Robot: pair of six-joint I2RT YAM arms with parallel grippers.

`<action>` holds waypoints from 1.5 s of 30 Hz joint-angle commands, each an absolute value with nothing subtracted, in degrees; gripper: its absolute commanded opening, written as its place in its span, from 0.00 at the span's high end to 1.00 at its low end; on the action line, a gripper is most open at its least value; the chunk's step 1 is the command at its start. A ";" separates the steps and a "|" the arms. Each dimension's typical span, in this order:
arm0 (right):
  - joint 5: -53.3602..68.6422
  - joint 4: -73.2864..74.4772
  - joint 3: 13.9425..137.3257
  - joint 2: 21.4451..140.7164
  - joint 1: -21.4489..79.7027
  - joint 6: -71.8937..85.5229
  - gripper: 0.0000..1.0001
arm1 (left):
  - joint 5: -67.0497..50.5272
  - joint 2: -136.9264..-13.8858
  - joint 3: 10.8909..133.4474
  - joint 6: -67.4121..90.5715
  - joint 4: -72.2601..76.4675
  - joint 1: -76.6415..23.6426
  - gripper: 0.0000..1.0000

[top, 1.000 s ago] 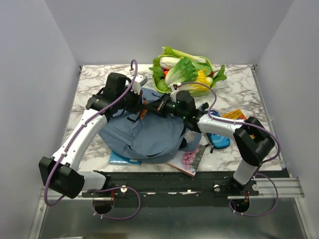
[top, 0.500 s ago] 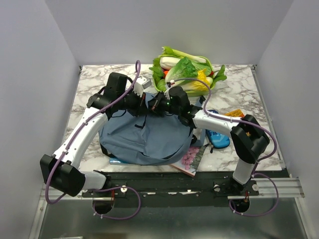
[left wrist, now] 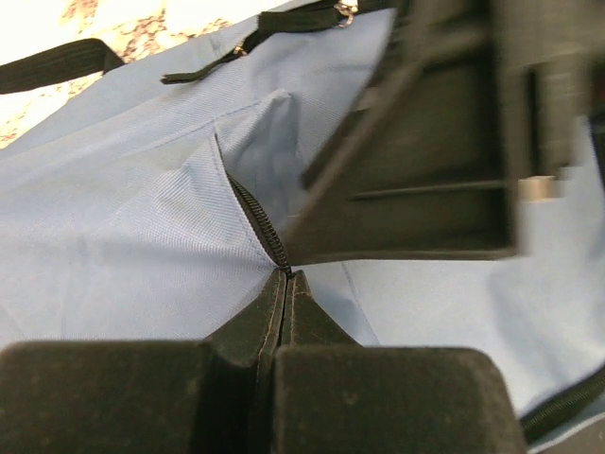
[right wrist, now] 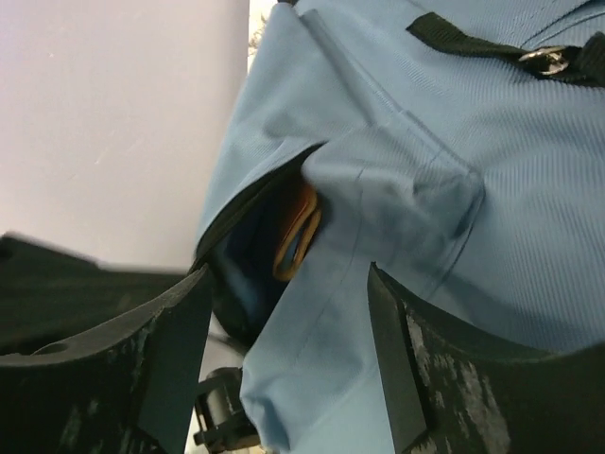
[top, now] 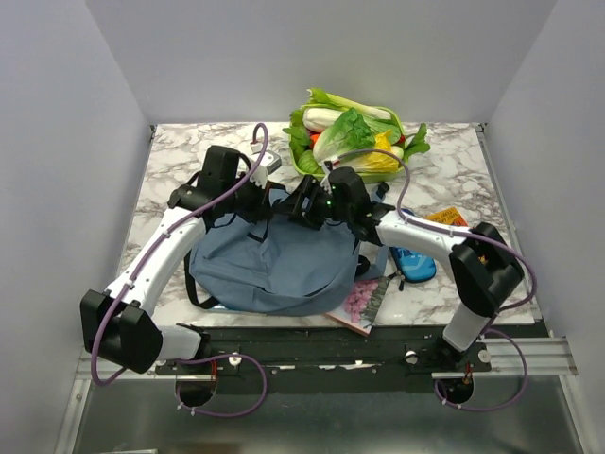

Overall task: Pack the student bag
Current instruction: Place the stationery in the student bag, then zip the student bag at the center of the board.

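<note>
The student bag (top: 274, 265), a soft grey-blue backpack, lies in the middle of the table in the top view. My left gripper (left wrist: 285, 276) is shut on the bag's fabric edge right at the zipper (left wrist: 253, 213); from above it (top: 271, 202) sits at the bag's far rim. My right gripper (right wrist: 288, 274) stands open just beside it (top: 302, 206), a loose fold of the bag (right wrist: 378, 189) lying between its fingers without being pinched. The bag's mouth gapes a little, and an orange-edged item (right wrist: 301, 232) shows inside. Black strap ends (right wrist: 473, 38) lie on the fabric.
A green basket of vegetables (top: 354, 137) stands behind the bag. A blue pencil case (top: 414, 263) and an orange item (top: 444, 218) lie to the right. A flower-print book (top: 364, 301) pokes out from under the bag's front right corner near the table edge.
My right gripper has opened and let go of the bag's fabric. The bag's raised rim has sunk and the bag has settled flatter. The left gripper keeps its hold.
</note>
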State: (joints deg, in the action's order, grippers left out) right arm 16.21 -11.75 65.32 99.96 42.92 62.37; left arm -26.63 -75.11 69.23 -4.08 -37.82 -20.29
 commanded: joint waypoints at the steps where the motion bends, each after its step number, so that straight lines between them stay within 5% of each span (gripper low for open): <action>1: 14.86 -8.36 62.85 91.68 42.45 55.38 0.25 | -21.45 -75.06 67.50 -4.31 -33.49 -18.99 1.00; 8: 13.01 -7.56 59.85 86.57 42.45 49.75 0.25 | -21.80 -75.23 70.39 -6.24 -39.00 -18.90 1.00; 12: 11.78 -5.36 58.80 86.48 44.38 45.36 0.28 | -24.78 -75.50 75.05 -11.58 -47.27 -18.90 0.65; 15: 11.16 -5.01 56.87 86.22 45.17 44.03 0.29 | -28.38 -75.06 78.30 -19.84 -55.09 -18.90 0.61; 25: 8.00 -6.24 55.37 84.20 49.48 38.32 0.27 | -33.84 -75.59 79.37 -49.47 -77.60 -18.98 0.61; 45: 5.89 -6.50 53.44 81.91 50.80 38.41 0.28 | -21.62 -75.59 73.21 -48.77 -59.24 -23.20 0.63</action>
State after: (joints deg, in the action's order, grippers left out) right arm 7.66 -6.35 54.63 83.55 50.30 39.33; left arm -24.62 -75.33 72.60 -47.68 -62.83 -23.00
